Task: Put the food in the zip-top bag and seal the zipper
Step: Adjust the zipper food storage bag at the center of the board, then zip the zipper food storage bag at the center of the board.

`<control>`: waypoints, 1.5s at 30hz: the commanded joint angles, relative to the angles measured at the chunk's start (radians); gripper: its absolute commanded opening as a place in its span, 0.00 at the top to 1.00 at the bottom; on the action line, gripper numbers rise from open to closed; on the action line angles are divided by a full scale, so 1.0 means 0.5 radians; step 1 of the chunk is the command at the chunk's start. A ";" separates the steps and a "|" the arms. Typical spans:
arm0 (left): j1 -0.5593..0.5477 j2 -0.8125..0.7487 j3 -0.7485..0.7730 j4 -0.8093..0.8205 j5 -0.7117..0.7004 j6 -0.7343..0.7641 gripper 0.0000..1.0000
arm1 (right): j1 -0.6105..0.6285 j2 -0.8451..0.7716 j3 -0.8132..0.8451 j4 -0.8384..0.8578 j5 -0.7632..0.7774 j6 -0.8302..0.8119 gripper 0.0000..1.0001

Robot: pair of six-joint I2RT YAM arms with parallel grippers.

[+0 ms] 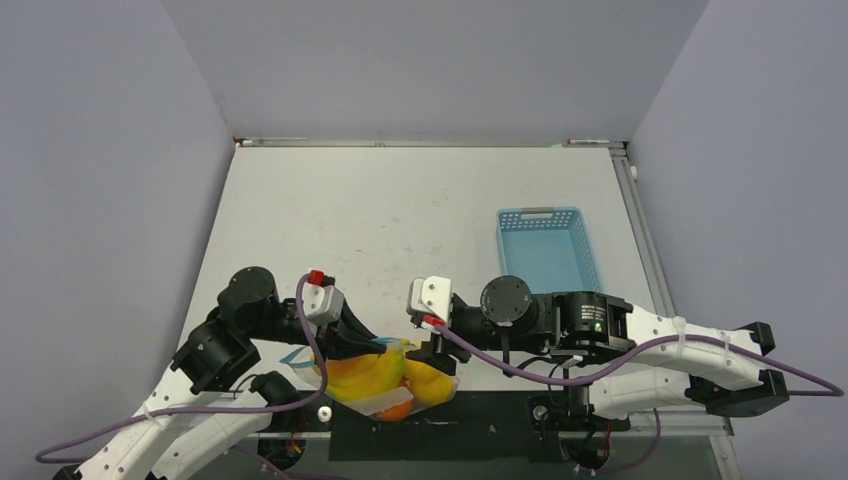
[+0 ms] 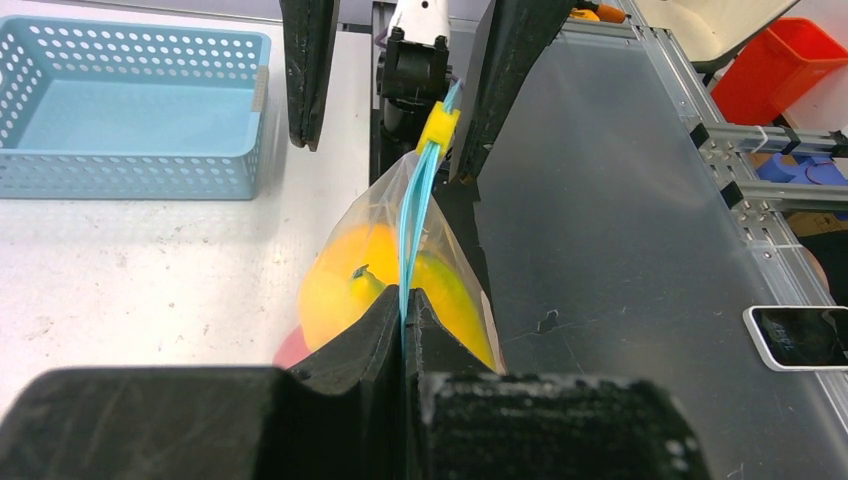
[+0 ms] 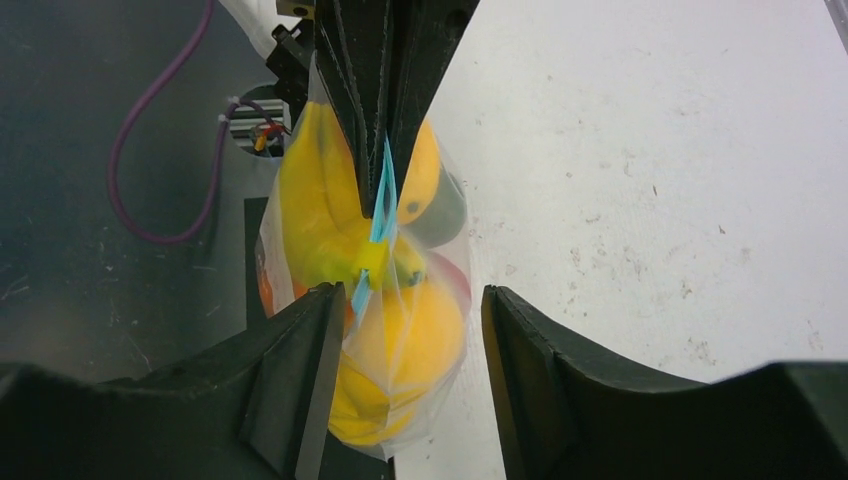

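Zip-top bag (image 1: 385, 378) at the near edge of the table (image 1: 400, 220), between the two arms. It is clear and crinkly and holds the food (image 2: 340, 290) — yellow bananas and yellow and orange rounds, with a little red showing low down. The light blue zipper (image 2: 412, 220) runs along the top edge as a thin pressed strip, with a yellow slider (image 2: 438, 125) at the end towards the right arm. The left gripper (image 2: 403, 305) is clamped tight on the zipper close to the slider. The right gripper (image 3: 412, 293) stands partly open — one finger on either side of the bag near the slider, gripping nothing. The light blue basket (image 1: 548, 215) sits well apart, farther back on the table.
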 commanded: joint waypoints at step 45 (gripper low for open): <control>-0.010 -0.098 0.006 0.521 0.070 -0.309 0.45 | 0.017 0.114 0.032 0.229 -0.172 0.018 0.95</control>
